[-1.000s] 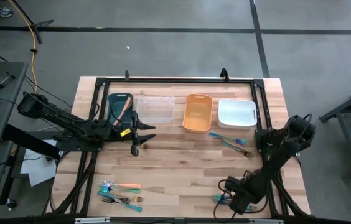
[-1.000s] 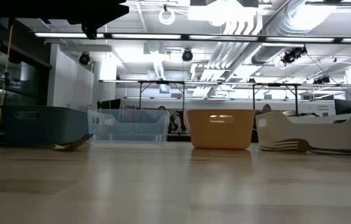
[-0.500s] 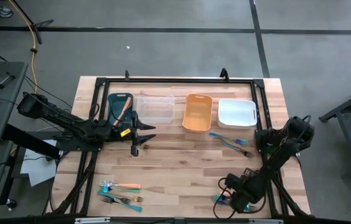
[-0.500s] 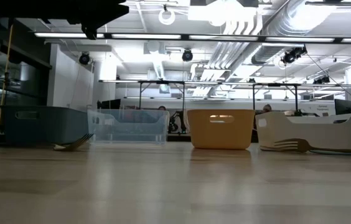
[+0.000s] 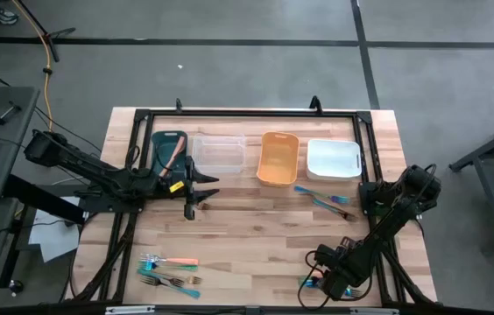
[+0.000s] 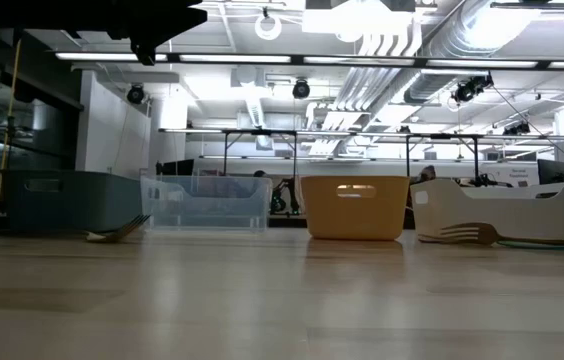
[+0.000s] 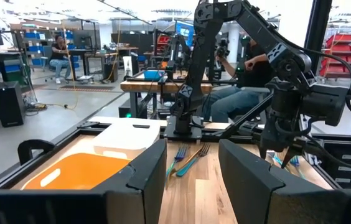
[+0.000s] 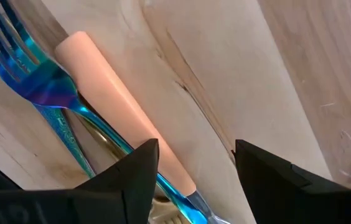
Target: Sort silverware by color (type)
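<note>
My right gripper (image 5: 321,282) is low over a small pile of silverware at the table's near right edge. In the right wrist view it (image 8: 194,177) is open. A salmon-handled utensil (image 8: 122,106) and an iridescent blue fork (image 8: 35,74) lie on the wood between and beside its fingers. I cannot tell whether they touch. My left gripper (image 5: 191,206) waits open in front of the teal bin (image 5: 169,150), which holds a salmon-handled piece (image 5: 174,154). More silverware (image 5: 321,198) lies near the left near edge (image 5: 170,271) and in front of the white bin.
Four bins stand in a row at the far side: teal, clear (image 5: 219,153), orange (image 5: 278,158) and white (image 5: 333,159). The low view shows a fork (image 6: 119,231) by the teal bin and another (image 6: 467,234) by the white one. Bare wood lies mid-table. People sit beyond the table.
My right gripper has crept a little toward the table's far side over the near-right pile. Nothing else has moved.
</note>
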Motion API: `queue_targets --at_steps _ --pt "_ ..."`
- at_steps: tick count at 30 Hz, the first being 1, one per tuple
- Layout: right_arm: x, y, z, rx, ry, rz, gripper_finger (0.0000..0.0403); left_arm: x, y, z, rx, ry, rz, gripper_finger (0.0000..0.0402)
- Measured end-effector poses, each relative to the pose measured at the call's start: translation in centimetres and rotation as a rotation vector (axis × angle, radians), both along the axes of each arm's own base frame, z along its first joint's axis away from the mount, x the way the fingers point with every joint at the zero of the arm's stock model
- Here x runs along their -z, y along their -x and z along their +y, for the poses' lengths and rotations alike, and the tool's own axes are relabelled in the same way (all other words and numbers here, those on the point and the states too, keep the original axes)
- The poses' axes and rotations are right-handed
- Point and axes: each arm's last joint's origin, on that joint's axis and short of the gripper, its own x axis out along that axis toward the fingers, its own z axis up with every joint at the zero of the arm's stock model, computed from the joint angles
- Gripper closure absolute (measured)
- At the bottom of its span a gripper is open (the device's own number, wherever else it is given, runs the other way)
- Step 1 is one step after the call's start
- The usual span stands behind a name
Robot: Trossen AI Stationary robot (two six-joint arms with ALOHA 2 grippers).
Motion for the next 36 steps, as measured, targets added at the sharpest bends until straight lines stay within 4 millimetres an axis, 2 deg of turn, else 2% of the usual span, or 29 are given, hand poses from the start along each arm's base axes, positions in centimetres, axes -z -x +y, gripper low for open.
queue_targets --at_steps 6,16,22,26,30,36 --pt "0.1 0.0 -0.8 -0.017 0.098 -0.025 0.0195 0.0 0.0 0.0 0.0 -0.001 0.0 0.0263" --pt "-0.1 -2.5 -3.0 -0.123 0.219 -0.111 0.0195 0.0 0.0 0.0 0.0 -0.002 0.0 0.0263" --pt "-2.0 -3.4 -3.0 -0.229 0.201 -0.109 0.0195 0.0 0.0 0.0 0.0 -0.002 0.0 0.0263" --pt "-2.9 -3.2 -2.8 -0.258 0.146 -0.116 0.0195 0.0 0.0 0.0 0.0 -0.002 0.0 0.0263" --pt "-2.6 -3.1 -2.9 -0.289 0.126 -0.102 0.0195 0.0 0.0 0.0 0.0 -0.002 0.0 0.0263" --pt "-0.4 -3.2 -3.7 -0.293 0.029 -0.098 0.0195 0.0 0.0 0.0 0.0 -0.002 0.0 0.0263"
